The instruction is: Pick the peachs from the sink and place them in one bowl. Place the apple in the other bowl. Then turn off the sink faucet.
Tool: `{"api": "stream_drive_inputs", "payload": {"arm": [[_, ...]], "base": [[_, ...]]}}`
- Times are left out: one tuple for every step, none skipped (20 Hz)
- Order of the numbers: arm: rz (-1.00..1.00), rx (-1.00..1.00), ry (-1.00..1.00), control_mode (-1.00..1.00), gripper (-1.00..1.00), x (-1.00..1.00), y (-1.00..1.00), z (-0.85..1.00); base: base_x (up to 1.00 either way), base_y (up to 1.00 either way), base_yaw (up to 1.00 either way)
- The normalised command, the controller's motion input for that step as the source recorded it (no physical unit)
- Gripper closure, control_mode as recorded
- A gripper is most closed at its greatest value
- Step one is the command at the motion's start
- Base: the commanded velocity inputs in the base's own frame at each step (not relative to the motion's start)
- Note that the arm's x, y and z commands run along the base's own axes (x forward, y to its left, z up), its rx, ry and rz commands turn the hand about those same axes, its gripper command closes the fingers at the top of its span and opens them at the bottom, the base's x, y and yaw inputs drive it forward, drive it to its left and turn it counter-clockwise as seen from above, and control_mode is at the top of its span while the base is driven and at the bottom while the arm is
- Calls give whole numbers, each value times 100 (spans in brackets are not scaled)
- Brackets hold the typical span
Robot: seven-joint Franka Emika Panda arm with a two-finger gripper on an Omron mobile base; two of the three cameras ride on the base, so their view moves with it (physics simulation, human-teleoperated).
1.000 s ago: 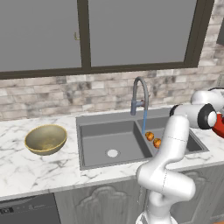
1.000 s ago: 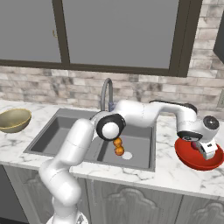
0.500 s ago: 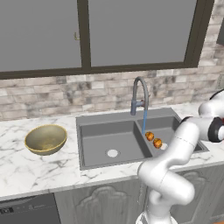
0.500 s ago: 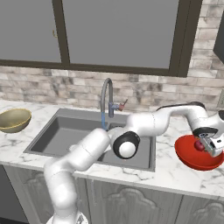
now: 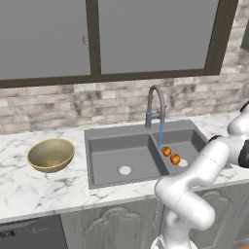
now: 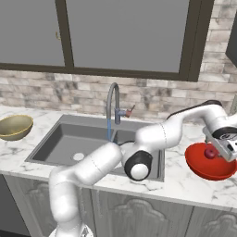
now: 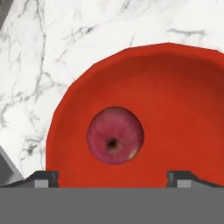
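Note:
The dark crimson apple (image 7: pixel 115 135) lies inside the bright red bowl (image 7: pixel 175 109), and nothing grips it. My gripper (image 7: pixel 113 178) hangs open just above it, fingertips (image 7: pixel 46 177) spread wide to either side. In the right base view the gripper (image 6: pixel 216 149) is over the red bowl (image 6: pixel 203 166) with the apple (image 6: pixel 210 152) under it. Two peachs (image 5: pixel 167 151) (image 5: pixel 175 158) lie in the right basin of the grey sink (image 5: pixel 102 146). The faucet (image 5: pixel 154 104) pours a blue stream. On the left counter stands the tan bowl (image 5: pixel 51 154), with nothing in it.
Marble counter (image 5: pixel 29 185) runs on both sides of the sink, with a brick wall and dark-framed windows behind. My arm (image 6: pixel 152 134) stretches across the sink's right basin toward the red bowl. The tan bowl (image 6: pixel 14 126) sits far left.
The hand has swung further right over the red bowl, leaving the left base view. The apple now rests in the bowl, free of the fingers.

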Motion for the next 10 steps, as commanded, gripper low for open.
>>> {"api": "stream_drive_inputs", "payload": {"arm": [[-6,-37,0,-100,-100,-46,100,50],[-5,-39,0,-100,-100,-21,100,67],[-5,-43,0,-100,-100,-1,100,58],[-5,-46,-3,-100,-100,-9,100,19],[-3,-50,-12,-100,-100,-9,100,-14],[-2,-53,-18,-100,-100,-14,100,-74],[0,-55,-19,-100,-100,-38,100,-100],[0,-54,-15,-100,-100,-62,100,-100],[0,-46,-11,-100,-100,-81,100,-100],[0,-41,-12,-100,-100,-99,100,-100]], "base": [[0,0,0],[0,0,0],[0,0,0],[0,0,0],[0,0,0],[0,0,0],[0,0,0],[0,0,0],[0,0,0],[0,0,0]]}}
